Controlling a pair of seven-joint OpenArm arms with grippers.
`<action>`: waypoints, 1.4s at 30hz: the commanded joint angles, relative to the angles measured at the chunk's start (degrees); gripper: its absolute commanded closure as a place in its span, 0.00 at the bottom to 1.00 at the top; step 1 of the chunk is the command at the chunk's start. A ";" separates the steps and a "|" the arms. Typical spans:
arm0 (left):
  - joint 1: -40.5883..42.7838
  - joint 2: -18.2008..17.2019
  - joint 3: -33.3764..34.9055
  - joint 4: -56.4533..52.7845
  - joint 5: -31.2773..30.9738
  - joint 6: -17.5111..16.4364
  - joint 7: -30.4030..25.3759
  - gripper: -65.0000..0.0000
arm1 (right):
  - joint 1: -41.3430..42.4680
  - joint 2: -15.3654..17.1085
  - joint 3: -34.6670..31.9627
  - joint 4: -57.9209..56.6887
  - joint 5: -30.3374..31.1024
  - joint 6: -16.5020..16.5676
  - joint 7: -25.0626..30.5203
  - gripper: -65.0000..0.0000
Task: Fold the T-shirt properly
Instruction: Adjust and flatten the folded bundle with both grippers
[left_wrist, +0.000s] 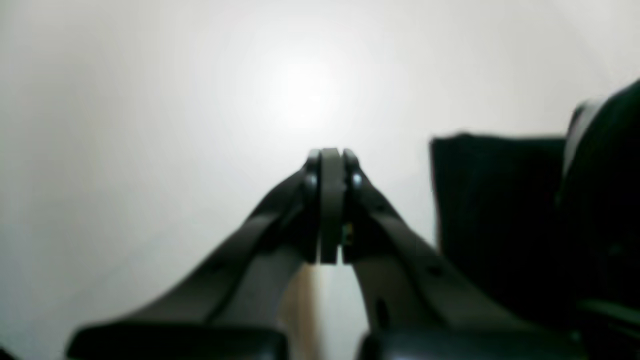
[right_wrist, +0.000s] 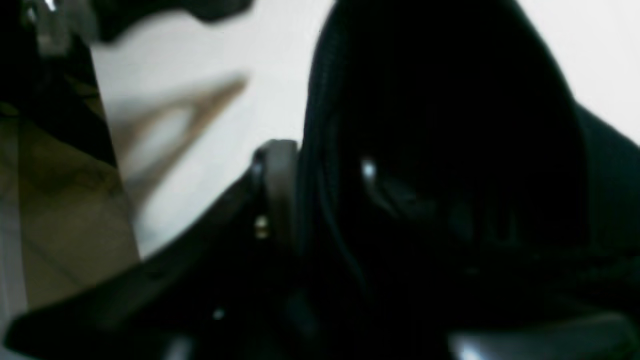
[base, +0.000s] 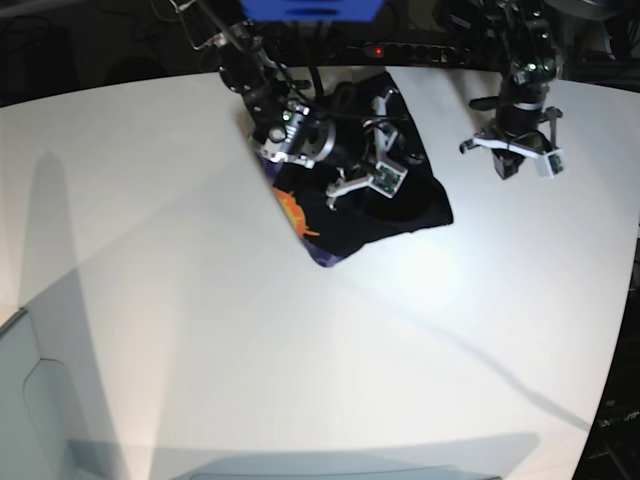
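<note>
The black T-shirt (base: 412, 203) lies bunched and partly folded at the back middle of the white table, with an orange print (base: 292, 210) and purple patches along its near left edge. My right gripper (base: 362, 185) is raised above the table, at the cloth. In the right wrist view its fingers (right_wrist: 275, 170) stand apart, the gripper (right_wrist: 322, 170) open, with a fold of the T-shirt (right_wrist: 440, 100) between and over them. My left gripper (base: 505, 165) hovers right of the shirt, apart from it. Up close the left gripper (left_wrist: 330, 155) is shut and empty, the T-shirt (left_wrist: 490, 200) to its right.
The white table (base: 200, 300) stretches wide toward the front and left. Its curved right edge (base: 625, 330) runs close by the left arm. Dark equipment and cables (base: 420, 45) line the back edge, with a blue block (base: 310, 8) above.
</note>
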 joint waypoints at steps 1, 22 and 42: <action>0.42 -0.31 -1.39 1.12 -0.35 -0.19 -1.02 1.00 | 0.40 -0.66 -0.26 1.30 1.06 0.62 1.48 0.65; -0.28 -0.39 -9.83 1.38 -0.52 -0.27 -1.02 1.00 | -4.09 0.66 13.28 21.69 1.15 0.62 1.22 0.50; -1.16 -1.54 -12.12 4.02 -0.61 -0.27 -1.02 1.00 | -10.24 13.31 -7.73 19.49 1.15 0.62 1.57 0.50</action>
